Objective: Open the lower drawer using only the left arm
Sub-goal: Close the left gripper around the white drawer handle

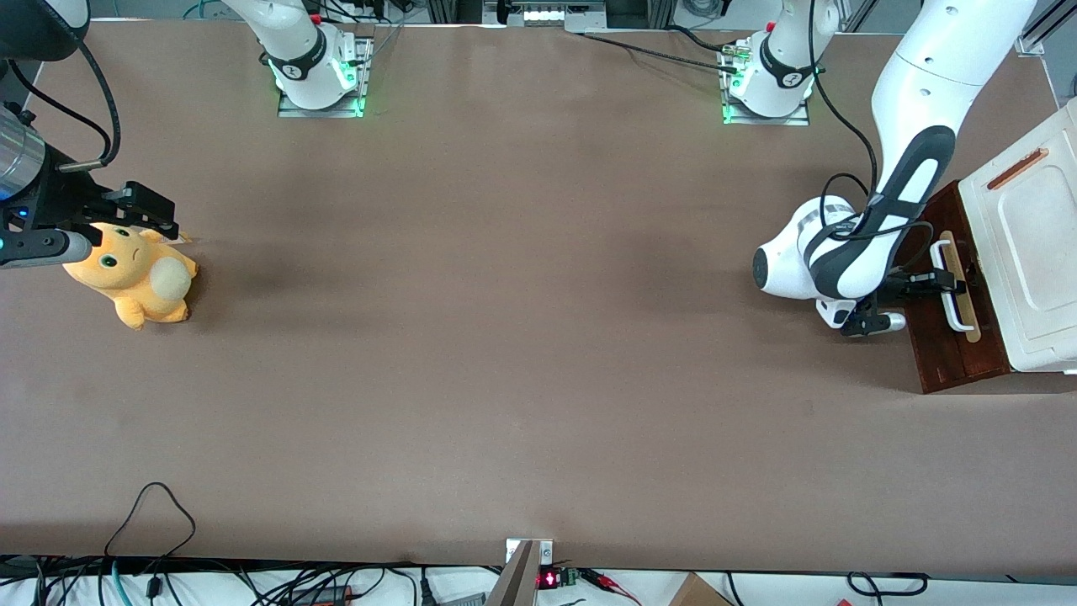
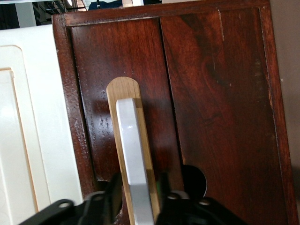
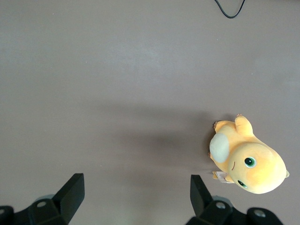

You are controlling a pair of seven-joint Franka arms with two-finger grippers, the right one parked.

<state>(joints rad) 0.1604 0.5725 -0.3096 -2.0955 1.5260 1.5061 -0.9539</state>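
While the left arm (image 1: 913,109) reaches down over the working arm's end of the bench (image 1: 505,337), its gripper (image 1: 947,282) sits at the white bar handle (image 1: 949,286) of the lower drawer (image 1: 955,337). Seen from the left wrist camera, the gripper (image 2: 137,192) has one black finger on each side of the handle (image 2: 133,159), and the jaws look closed in against it, clamped on the bar. That bar lies along a pale wood strip (image 2: 123,89) with a rounded end, fixed to the dark reddish-brown drawer front (image 2: 211,93).

From the front camera, the lower drawer shows as a dark brown wooden panel low beside the cabinet's cream-white top panel (image 1: 1031,244). Its front stands out only slightly past the white panel's edge, and none of the drawer's inside can be seen. The white panel carries a small reddish slot (image 1: 1016,168) near the corner farther from the front camera. The arm's wrist (image 1: 808,265), white with black inlay, hangs just beside the drawer front, on the side toward the middle of the bench, with a black cable (image 1: 846,181) looping over it.

Toward the parked arm's end of the bench lies an orange plush toy (image 1: 135,273) on its side, well apart from the drawer. Loose black cables (image 1: 151,513) trail along the bench edge nearest the front camera.
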